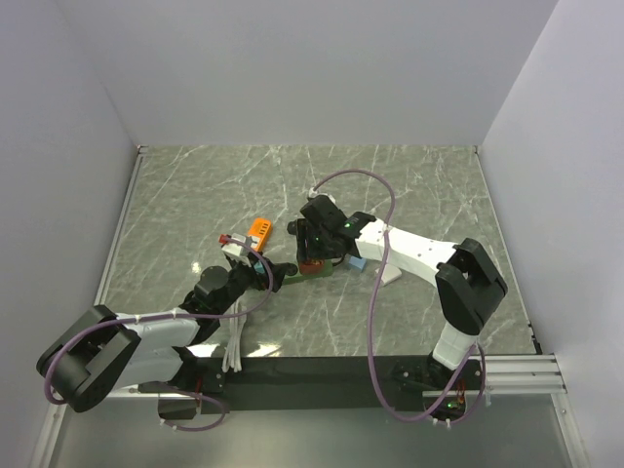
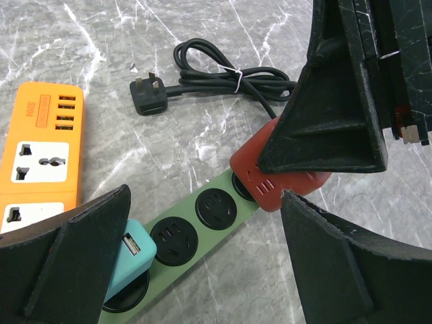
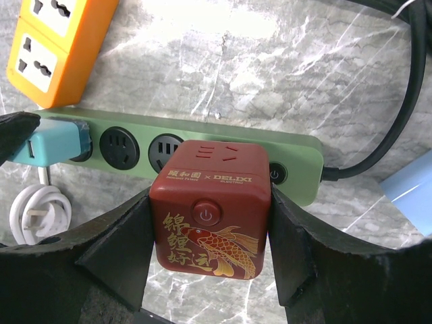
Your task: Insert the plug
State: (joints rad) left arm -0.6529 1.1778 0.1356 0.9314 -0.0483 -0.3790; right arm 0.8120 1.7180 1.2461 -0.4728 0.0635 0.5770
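Note:
My right gripper [image 1: 314, 259] is shut on a red cube plug [image 3: 209, 216] with a gold fish print, gripping its two sides. The cube sits on the socket next to the switch of the green power strip [image 3: 223, 131]; I cannot tell whether it is fully seated. In the left wrist view the cube [image 2: 270, 169] covers the strip's [image 2: 208, 235] end socket. My left gripper [image 2: 204, 196] is open and straddles the strip. One finger rests against a teal adapter [image 2: 131, 253] plugged into the far end. Two sockets between them are free.
An orange power strip [image 2: 40, 155] lies beside the green one. The green strip's black cord with a UK plug [image 2: 148, 94] is bundled behind it. A coiled white cable [image 3: 40, 216] lies near the left arm. A pale blue block [image 1: 358, 263] lies right of the cube.

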